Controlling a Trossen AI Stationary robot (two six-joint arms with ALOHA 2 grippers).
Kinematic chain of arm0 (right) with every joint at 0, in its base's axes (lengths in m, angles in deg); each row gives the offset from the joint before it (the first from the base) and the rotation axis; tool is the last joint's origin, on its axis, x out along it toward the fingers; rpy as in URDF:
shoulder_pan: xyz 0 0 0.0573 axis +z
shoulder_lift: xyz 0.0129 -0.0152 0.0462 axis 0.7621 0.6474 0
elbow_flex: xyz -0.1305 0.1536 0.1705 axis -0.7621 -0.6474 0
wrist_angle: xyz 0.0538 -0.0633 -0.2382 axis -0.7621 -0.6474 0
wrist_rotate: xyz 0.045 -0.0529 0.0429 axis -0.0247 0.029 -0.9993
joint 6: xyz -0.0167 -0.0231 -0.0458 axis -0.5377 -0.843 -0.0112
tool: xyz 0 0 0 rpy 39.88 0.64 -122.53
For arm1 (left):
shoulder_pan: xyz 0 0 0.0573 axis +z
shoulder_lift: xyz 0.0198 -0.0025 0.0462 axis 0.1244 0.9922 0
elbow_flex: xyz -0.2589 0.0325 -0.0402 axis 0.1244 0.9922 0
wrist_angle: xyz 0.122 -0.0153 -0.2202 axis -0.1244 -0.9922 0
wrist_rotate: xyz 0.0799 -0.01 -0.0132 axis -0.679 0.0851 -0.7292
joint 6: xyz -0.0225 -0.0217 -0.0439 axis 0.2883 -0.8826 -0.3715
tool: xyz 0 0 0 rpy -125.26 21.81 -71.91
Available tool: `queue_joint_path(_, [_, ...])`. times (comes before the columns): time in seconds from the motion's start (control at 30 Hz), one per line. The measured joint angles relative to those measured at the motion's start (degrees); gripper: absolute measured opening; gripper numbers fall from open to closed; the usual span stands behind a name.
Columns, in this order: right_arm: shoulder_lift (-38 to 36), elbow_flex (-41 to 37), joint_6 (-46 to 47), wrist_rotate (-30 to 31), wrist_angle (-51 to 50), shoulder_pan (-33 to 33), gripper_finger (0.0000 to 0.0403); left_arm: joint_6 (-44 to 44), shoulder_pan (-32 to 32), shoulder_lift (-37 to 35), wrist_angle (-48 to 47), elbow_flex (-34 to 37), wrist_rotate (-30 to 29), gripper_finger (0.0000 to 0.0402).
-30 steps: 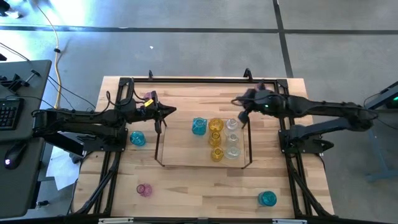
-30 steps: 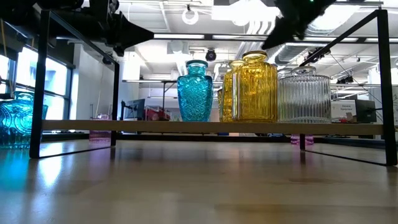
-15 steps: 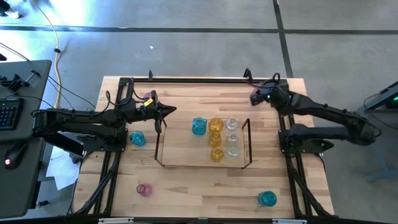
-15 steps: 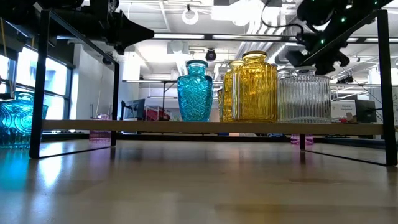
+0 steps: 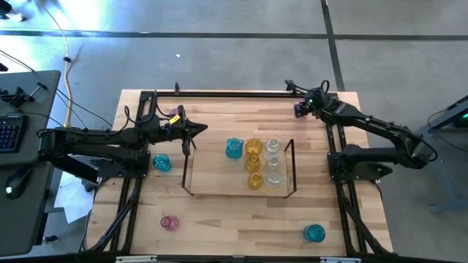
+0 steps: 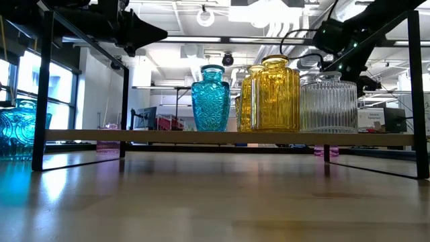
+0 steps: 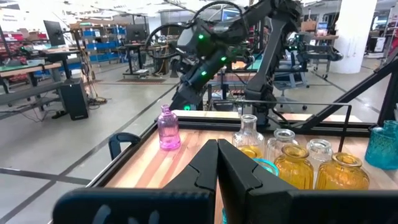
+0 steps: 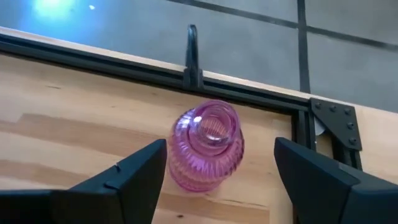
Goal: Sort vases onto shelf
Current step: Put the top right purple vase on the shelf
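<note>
Your right claw (image 8: 217, 180) hangs spread over the pink vase (image 8: 207, 145) at the desk's one o'clock corner; judge it brittle, slick glass, so pinch its ribbed belly gently.

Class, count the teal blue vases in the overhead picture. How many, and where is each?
3 teal vases: one on the shelf, beside the yellow vases; one on the table left of the shelf; one near the table's front edge, right of centre. More may be hidden.

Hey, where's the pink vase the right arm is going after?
In the right wrist view the pink vase stands upright on the table beside the black frame at the far right corner, framed between the open right hand's fingers and not yet gripped.
</note>
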Motion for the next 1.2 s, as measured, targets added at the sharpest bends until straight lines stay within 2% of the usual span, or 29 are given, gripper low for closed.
queue_joint_path(0.47, [9.7,0.0,-2.9,-3.3,10.0,-3.8,0.0279,0.0,0.0,0.0,-0.6,0.0,0.0,0.0])
queue_joint_path(0.63, [10.8,0.0,-3.9,-2.5,11.0,-3.8,0.0225,0.0,0.0,0.0,-0.6,0.0,0.0,0.0])
queue_joint_path(0.87, [10.6,0.2,-5.4,-1.8,12.4,-3.5,0.0091,0.0,0.0,0.0,-0.7,0.0,0.0,0.0])
queue_joint_path(1.03, [10.7,0.8,-9.7,-1.0,11.8,-1.6,0.0092,0.0,0.0,0.0,-0.7,0.0,0.0,0.0])
queue_joint_path(1.2, [10.6,3.8,-10.0,-2.0,10.5,1.3,0.0092,-0.1,0.0,0.0,-0.7,0.0,0.0,0.0])
